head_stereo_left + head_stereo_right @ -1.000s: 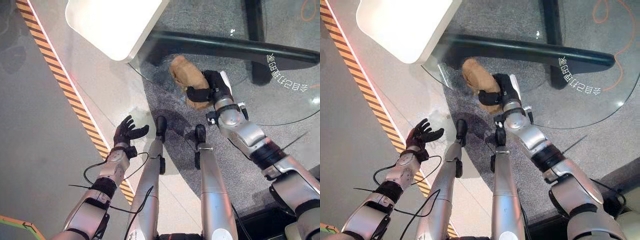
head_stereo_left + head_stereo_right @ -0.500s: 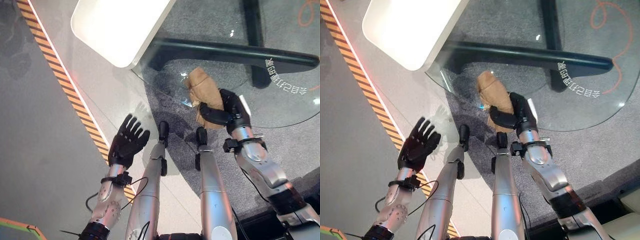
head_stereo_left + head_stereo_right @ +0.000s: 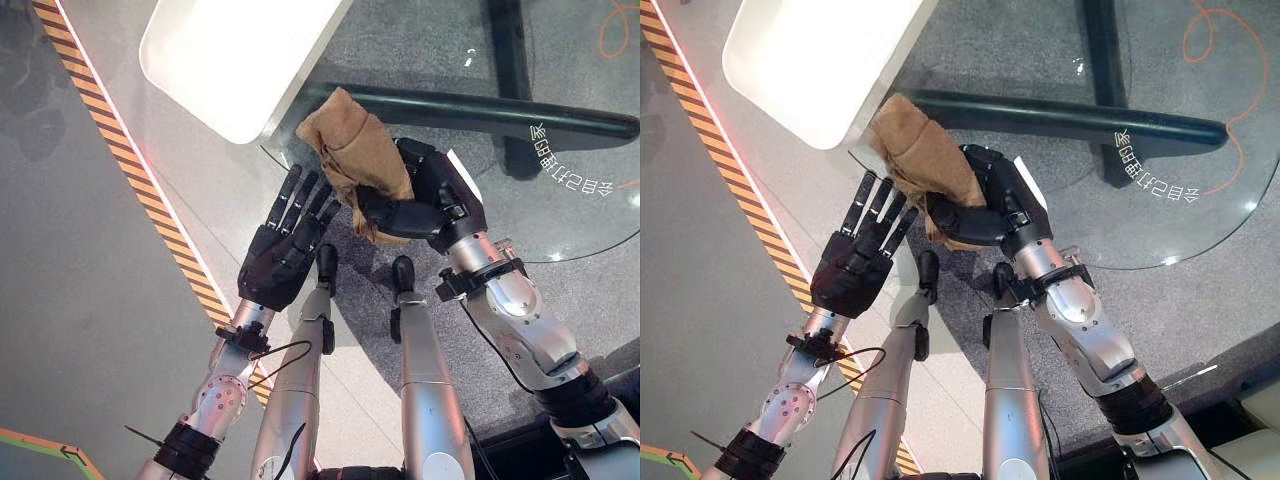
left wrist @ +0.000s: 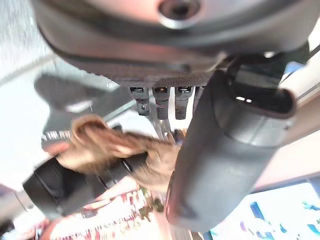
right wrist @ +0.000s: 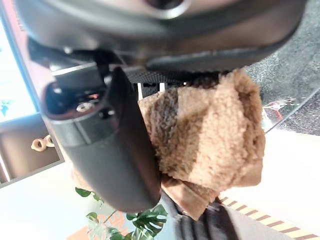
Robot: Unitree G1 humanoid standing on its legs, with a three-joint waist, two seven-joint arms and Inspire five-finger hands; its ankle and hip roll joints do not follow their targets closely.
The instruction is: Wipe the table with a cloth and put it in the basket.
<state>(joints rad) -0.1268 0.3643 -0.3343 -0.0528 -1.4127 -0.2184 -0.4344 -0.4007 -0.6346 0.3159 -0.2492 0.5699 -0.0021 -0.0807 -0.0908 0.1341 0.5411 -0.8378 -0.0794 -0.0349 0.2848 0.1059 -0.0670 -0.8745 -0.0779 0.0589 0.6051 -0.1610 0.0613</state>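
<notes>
Cloth (image 3: 352,160) in tan, bunched and lifted clear of the glass table (image 3: 590,215), sits clamped in your right hand (image 3: 425,200), fingers and thumb curled round its lower folds so the loose end stands free. Your left hand (image 3: 283,250) is raised just beside it, fingers straight and spread, palm toward the fabric, apparently placed to receive it or steady it. Wiping looks finished, judging by the lift; the basket drop remains to be done.
</notes>
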